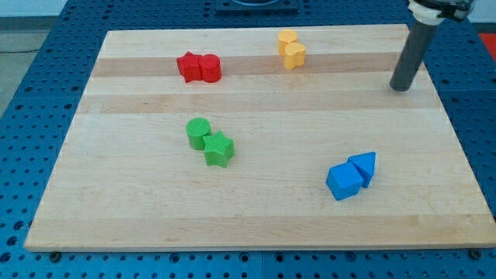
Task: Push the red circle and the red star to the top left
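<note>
Scanning near to far, you count two blue blocks [351,177] near right, a green circle [198,132] touching a green star [219,149] centre, two yellow blocks [291,49] far. Red star [188,66] and red circle [210,68] touch, far left. My tip [400,87] stands far right, well apart; no claw is fitted. Push leftward.

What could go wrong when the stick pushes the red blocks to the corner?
1. My tip is far at the view's right, and the two yellow blocks sit roughly between it and the red pair; a straight path might knock them.
2. The red star and red circle touch. An off-centre push could split them apart.
3. They lie near the board's top edge, so a push angled upward might slide one off.
</note>
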